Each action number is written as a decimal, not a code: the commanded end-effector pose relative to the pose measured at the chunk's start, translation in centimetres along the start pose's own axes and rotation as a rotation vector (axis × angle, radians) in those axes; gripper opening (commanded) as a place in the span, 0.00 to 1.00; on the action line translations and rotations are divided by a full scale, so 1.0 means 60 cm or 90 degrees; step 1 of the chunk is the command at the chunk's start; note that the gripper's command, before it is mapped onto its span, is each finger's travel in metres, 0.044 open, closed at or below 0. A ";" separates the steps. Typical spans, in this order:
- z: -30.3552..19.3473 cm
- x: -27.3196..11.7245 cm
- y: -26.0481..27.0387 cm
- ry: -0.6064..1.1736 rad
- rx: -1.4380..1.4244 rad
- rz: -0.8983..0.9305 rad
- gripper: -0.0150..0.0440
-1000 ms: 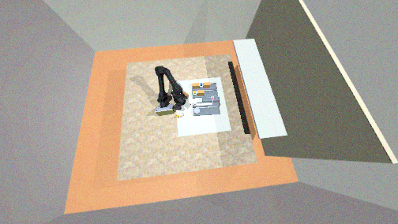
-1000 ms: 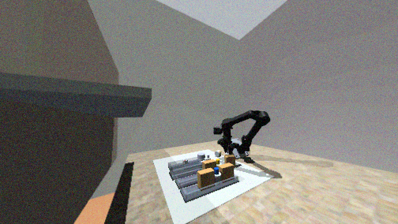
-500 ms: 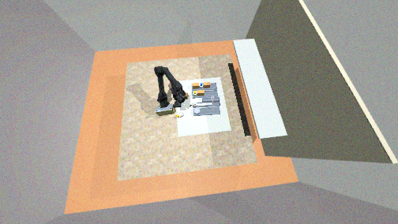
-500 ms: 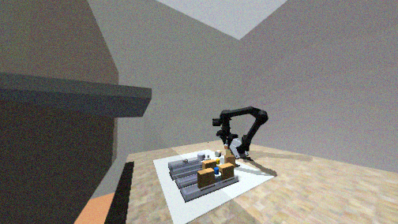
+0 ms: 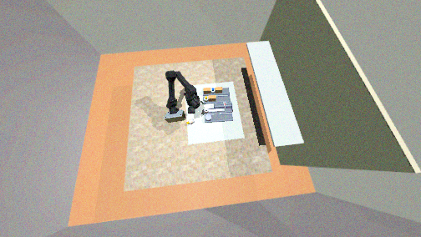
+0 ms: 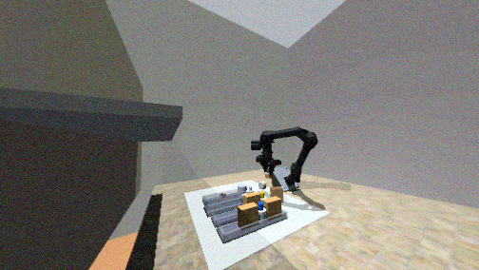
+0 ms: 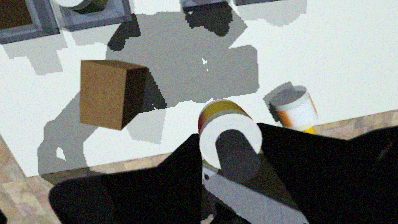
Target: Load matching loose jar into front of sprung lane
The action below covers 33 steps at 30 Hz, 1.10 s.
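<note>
My gripper (image 7: 226, 134) (image 6: 267, 171) is shut on a jar and holds it above the front of the white mat. The held jar (image 7: 207, 137) has a white rim, a grey round centre and an olive-yellow and red side; it shows small below the fingers in the exterior view. Several grey lanes (image 5: 221, 118) (image 6: 228, 232) stand side by side on the mat. In the wrist view a jar (image 7: 89, 6) with a white lid and a dark olive side stands in a lane at the top left. The pusher plate and spring are too small to tell.
A loose white-and-orange jar (image 7: 298, 111) (image 5: 190, 122) with a yellow end lies right of the held jar in the wrist view. A brown block (image 7: 102, 95) (image 6: 277, 192) stands at the lane fronts. Orange blocks (image 6: 248, 214) (image 5: 219, 89) flank a blue-topped jar (image 6: 260, 205) in the outer lane.
</note>
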<state>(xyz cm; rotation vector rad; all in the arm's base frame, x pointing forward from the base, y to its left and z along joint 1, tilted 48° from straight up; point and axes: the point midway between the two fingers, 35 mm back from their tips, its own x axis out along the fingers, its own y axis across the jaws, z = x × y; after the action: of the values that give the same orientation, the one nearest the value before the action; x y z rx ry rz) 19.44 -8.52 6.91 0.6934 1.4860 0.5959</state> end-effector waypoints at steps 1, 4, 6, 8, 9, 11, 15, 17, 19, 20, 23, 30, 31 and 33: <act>0.045 0.014 -0.008 -0.003 0.006 0.000 0.25; 0.077 0.029 -0.012 -0.004 0.009 0.001 0.25; 0.098 0.040 -0.013 -0.004 0.012 0.002 0.25; 0.119 0.053 -0.014 -0.004 0.014 0.004 0.25; 0.130 0.059 -0.014 -0.003 0.015 0.005 0.25; 0.143 0.068 -0.013 -0.003 0.016 0.007 0.25; 0.144 0.069 -0.013 -0.003 0.016 0.007 0.25; 0.144 0.070 -0.013 -0.003 0.016 0.007 0.25; 0.145 0.075 -0.013 -0.003 0.016 0.007 0.25; 0.145 0.079 -0.013 -0.003 0.016 0.007 0.25; 0.145 0.094 -0.013 -0.003 0.016 0.008 0.25; 0.145 0.110 -0.012 -0.003 0.016 0.008 0.25; 0.145 0.110 -0.012 -0.003 0.016 0.008 0.25; 0.146 0.110 -0.012 -0.003 0.016 0.008 0.25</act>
<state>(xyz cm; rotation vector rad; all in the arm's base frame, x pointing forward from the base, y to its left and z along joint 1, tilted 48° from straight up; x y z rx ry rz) 28.21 -4.80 1.71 0.7139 1.4868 0.5864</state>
